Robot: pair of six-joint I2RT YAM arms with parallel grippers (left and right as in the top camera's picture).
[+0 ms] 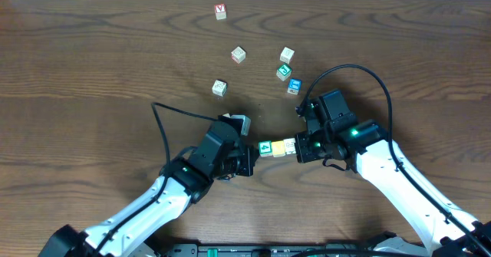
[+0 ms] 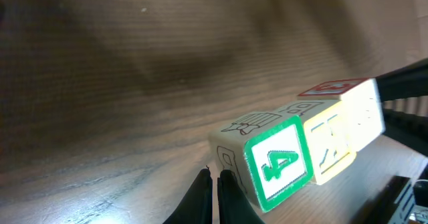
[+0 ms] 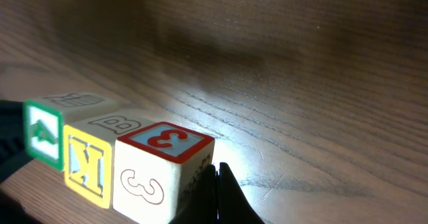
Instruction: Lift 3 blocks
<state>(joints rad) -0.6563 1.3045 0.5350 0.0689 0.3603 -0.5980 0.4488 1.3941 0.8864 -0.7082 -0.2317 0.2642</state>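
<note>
The 3 blocks stand in a tight row at the table's middle: a green-faced one (image 1: 265,147) (image 2: 279,162) (image 3: 43,132), a yellow one (image 1: 278,147) (image 2: 329,150) (image 3: 90,164), and a pale one with a red 3 (image 1: 290,144) (image 2: 361,114) (image 3: 160,167). My left gripper (image 1: 252,157) (image 2: 215,184) is shut, its tips against the green block's outer side. My right gripper (image 1: 300,146) (image 3: 217,177) is shut too, pressed against the pale block's outer side. The row is squeezed between the two. Whether it rests on the wood or hangs just above it I cannot tell.
Loose cubes lie farther back: one with red edging (image 1: 221,11), pale ones (image 1: 238,54) (image 1: 287,54) (image 1: 220,87), a teal-green one (image 1: 284,72) and a blue one (image 1: 294,86). Black cables arc beside both arms.
</note>
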